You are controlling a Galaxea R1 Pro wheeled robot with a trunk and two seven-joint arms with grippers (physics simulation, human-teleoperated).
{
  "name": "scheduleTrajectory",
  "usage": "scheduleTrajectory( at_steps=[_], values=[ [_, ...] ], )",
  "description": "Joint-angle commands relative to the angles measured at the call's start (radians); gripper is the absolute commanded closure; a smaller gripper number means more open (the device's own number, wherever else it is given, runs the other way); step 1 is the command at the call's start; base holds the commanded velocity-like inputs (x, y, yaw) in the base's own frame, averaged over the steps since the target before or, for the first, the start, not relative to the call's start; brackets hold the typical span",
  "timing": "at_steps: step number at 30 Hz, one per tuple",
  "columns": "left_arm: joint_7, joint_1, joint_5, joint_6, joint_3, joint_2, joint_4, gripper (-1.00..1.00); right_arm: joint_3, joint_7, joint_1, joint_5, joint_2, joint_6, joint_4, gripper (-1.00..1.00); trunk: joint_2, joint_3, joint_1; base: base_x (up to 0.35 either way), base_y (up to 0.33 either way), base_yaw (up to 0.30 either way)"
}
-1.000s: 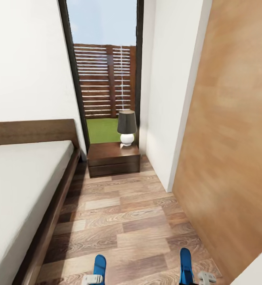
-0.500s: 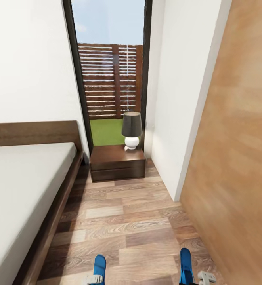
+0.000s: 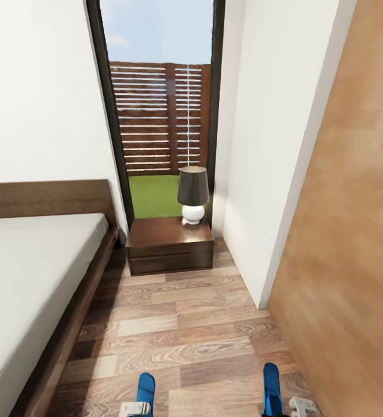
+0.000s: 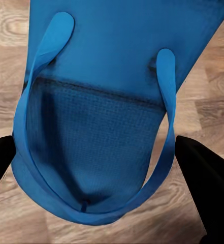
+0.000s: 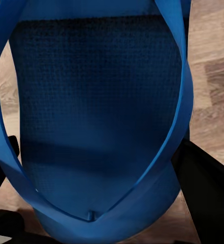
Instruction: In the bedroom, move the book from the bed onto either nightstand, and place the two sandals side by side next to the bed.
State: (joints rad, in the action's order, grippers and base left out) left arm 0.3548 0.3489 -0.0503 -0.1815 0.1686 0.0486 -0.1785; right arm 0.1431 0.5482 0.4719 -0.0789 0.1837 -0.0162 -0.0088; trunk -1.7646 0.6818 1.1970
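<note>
Both arms were loaded, one sandal each; left gripper (image 4: 99, 152) had its dark fingers (image 4: 205, 188) set either side of the left sandal (image 4: 101, 127), clamped on it as best I could judge; right gripper (image 5: 94, 162) the same on the right sandal (image 5: 96, 112). From the head, the two blue tips showed at the near edge, left sandal (image 3: 146, 389) and right sandal (image 3: 271, 381), well apart, each long axis pointing away from the robot down the aisle, roughly parallel.

Key relation: bed (image 3: 35, 272) lay to the left, its frame edge running near to far, so the left arm was the nearer one to it; plank floor (image 3: 179, 324) between bed and right wall was the drop zone; right sandal would need to come left to sit beside its mate.

Further off: nightstand (image 3: 169, 246) with lamp (image 3: 192, 194) at the far end, by the headboard, in front of the window (image 3: 159, 116); book not spotted on the visible mattress.
</note>
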Motion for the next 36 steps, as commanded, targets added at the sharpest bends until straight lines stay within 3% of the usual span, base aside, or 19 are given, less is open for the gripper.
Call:
scheduleTrajectory(
  at_steps=[1, 36],
  values=[
    [0.004, 0.001, -0.005, -0.003, 0.008, 0.000, 0.001, 1.00, 0.001, 0.004, 0.001, -0.009, 0.000, -0.001, 0.001, 1.00, 0.000, 0.001, 0.000, 0.319, -0.073, 0.145],
    [0.004, 0.001, -0.005, -0.003, 0.008, 0.000, 0.001, 1.00, 0.001, 0.004, 0.001, -0.009, 0.000, -0.001, 0.001, 1.00, 0.000, 0.001, 0.000, 0.319, -0.073, 0.074]
  ],
)
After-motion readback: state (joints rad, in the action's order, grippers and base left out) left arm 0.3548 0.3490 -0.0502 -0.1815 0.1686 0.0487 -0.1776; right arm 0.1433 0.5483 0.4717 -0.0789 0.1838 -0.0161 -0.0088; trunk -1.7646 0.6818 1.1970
